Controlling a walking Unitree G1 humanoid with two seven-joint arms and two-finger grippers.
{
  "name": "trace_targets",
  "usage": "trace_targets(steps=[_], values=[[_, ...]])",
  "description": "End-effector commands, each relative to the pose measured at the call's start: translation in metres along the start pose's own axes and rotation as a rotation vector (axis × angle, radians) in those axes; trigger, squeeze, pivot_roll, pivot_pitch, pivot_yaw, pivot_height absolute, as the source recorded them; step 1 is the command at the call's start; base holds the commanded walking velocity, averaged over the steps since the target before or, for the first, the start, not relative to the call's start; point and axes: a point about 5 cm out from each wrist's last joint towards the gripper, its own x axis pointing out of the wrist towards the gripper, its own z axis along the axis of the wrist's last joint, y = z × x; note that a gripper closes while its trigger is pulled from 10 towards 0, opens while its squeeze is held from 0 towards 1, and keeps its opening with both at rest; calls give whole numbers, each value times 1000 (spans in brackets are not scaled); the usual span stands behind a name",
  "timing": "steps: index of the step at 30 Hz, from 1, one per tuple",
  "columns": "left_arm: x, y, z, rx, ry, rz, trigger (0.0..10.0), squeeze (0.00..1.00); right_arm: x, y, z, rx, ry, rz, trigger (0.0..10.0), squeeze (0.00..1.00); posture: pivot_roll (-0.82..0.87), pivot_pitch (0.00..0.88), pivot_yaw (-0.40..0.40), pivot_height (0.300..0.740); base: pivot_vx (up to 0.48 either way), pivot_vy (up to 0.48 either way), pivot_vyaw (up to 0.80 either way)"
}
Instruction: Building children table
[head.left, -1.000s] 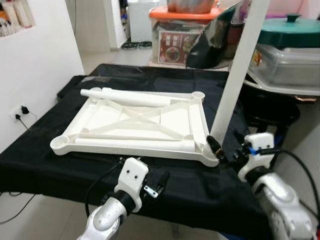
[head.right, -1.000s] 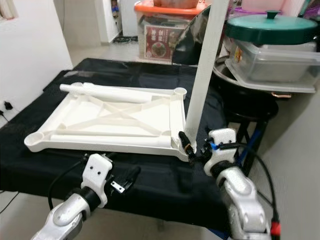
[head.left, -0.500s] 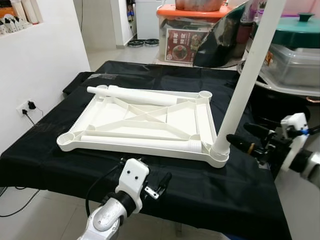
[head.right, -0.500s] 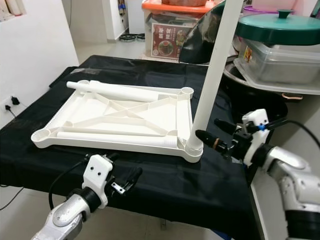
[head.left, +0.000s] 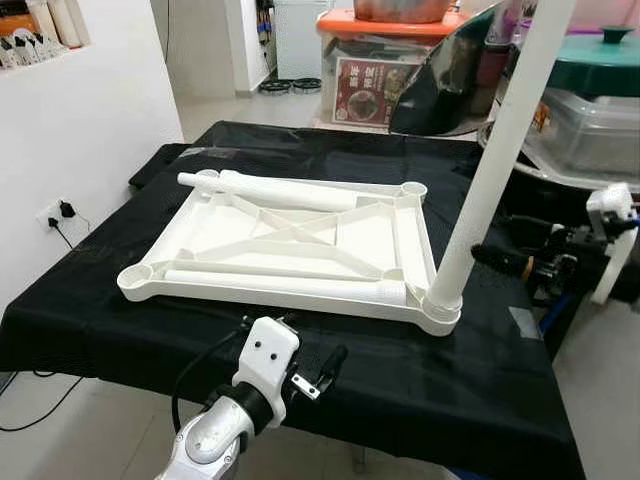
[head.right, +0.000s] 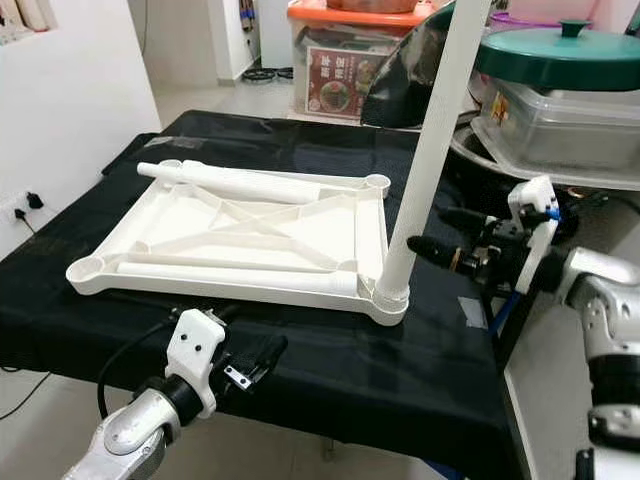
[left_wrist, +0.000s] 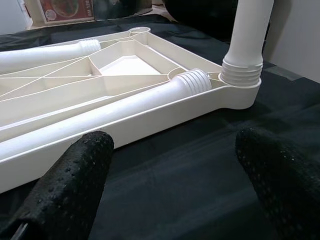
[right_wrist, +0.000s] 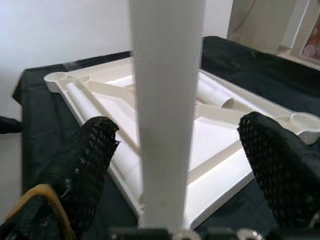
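An upturned white plastic tabletop (head.left: 290, 240) lies on a black-covered table (head.left: 420, 390). One white leg (head.left: 495, 150) stands upright in its near right corner socket (left_wrist: 241, 87). A loose leg (head.left: 270, 190) lies along the far edge and another loose leg (head.left: 290, 285) along the near edge. My right gripper (head.right: 430, 230) is open, a short way right of the standing leg and not touching it. In the right wrist view that leg (right_wrist: 167, 100) rises between the spread fingers (right_wrist: 85, 160). My left gripper (left_wrist: 175, 165) is open and low at the table's near edge, facing the tabletop.
Stacked clear containers and a green-lidded pot (head.left: 590, 60) crowd the right side. An orange-lidded box (head.left: 375, 70) and a dark shiny object (head.left: 440, 85) stand behind the table. A white wall with a socket (head.left: 55, 212) is at the left.
My right gripper has drawn back to the right, from the base of the standing leg to a gap away from it. The leg stays upright in its socket. The left arm is still.
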Motion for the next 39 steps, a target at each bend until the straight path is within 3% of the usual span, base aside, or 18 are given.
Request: trace_targets(steps=[1,2,10,25,26,29,30,39], values=[[-1,-2,-1,-9,4,-1,10000,0,3,-1,2,-20,20,34,10000,157,130,51,-49,740,0,0,0],[-1,-2,-1,-10,3,0,10000,0,5,-1,4,-9,21,59,10000,0,128,52,-51,740,0,0,0],[-2,-3,-1,-11,5,-2,10000,0,22,-2,8,-22,13,151,10000,0,133,48,-56,740,0,0,0],[-2,-5,-2,-9,4,2,10000,0,59,1,7,-35,-29,172,10000,0,141,36,-68,740,0,0,0],[-2,-6,-2,-9,4,2,10000,0,62,2,6,-34,-32,168,8118,0,141,36,-68,740,0,0,0],[-2,-6,-2,-8,3,2,10000,0,65,2,4,-35,-36,160,8118,0,142,36,-70,740,0,0,0],[-2,-7,-2,-7,2,2,10000,0,68,2,3,-31,-40,143,0,0,142,35,-73,740,0,0,0],[-2,-6,-2,-5,4,6,10000,0,78,2,5,-47,-68,77,0,0,140,40,-74,740,0,0,0]])
